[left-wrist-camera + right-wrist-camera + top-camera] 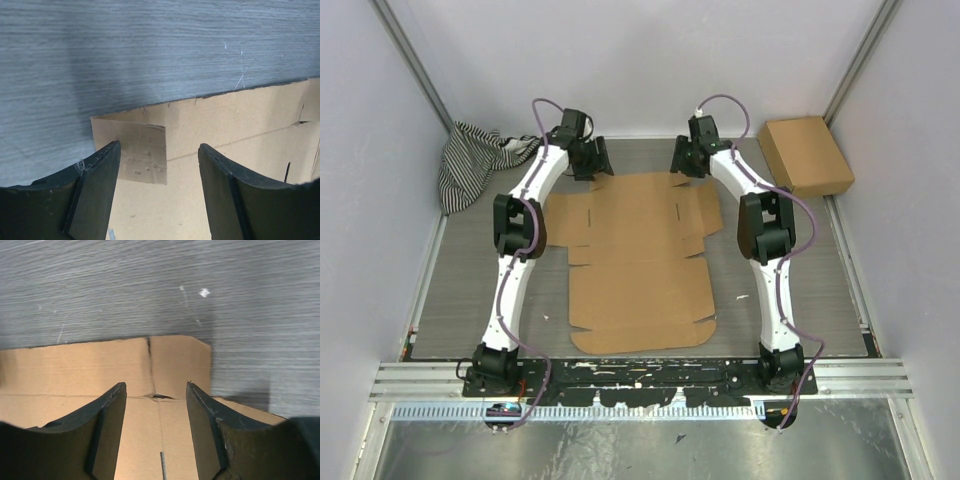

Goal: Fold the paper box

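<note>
Both arms stretch forward over the grey worktop [470,290], elbows bent, wrists tipped down at the far edge of the paper box [635,265]. The box lies flat and unfolded between them. The left gripper [588,158] and right gripper [685,158] hang over its far corners, jaws wide apart, holding nothing. Whether the fingertips touch the cardboard cannot be told, and the wrist views show only part of the sheet.

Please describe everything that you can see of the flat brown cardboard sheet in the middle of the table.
The paper box is a flat, unfolded die-cut sheet of plain brown cardboard with flaps, tabs, slits and crease lines. It lies in the middle of the grey table. The left hand and the right hand, both open, hang over its far edge; whether they touch it cannot be told.
</note>
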Robot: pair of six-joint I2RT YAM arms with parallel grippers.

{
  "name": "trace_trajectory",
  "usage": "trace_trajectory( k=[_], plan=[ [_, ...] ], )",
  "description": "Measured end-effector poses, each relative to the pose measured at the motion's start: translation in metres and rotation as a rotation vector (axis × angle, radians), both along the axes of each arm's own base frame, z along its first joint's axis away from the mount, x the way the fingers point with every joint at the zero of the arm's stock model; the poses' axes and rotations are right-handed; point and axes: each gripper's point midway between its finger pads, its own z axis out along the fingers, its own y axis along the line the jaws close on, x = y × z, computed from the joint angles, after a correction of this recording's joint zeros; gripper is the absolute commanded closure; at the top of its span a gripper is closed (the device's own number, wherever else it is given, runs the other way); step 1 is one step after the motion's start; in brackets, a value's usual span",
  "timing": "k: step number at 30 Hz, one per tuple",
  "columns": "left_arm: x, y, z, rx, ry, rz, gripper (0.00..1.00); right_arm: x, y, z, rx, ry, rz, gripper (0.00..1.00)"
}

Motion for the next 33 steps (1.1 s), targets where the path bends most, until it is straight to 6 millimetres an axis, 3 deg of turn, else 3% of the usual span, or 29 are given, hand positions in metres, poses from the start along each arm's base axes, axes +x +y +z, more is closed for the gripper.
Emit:
trace_trajectory(
  k=[8,13,23,33],
  plan=[
    [0.003,-0.006,-0.012,-0.010,0.009,-0.009,0.31,0.008,-0.037,-0.002,0.020,0.023,-0.090,0.43],
    [0.003,-0.007,-0.014,-0.015,0.014,-0.013,0.32,0.013,-0.047,-0.004,0.057,0.028,-0.092,0.43],
    [0.003,-0.011,-0.016,-0.028,0.017,-0.027,0.34,0.007,-0.025,-0.030,0.109,0.085,-0.023,0.44],
    [-0.003,-0.024,-0.017,-0.026,0.017,-0.063,0.34,0.008,-0.012,-0.030,0.121,0.055,0.023,0.42]
  ],
)
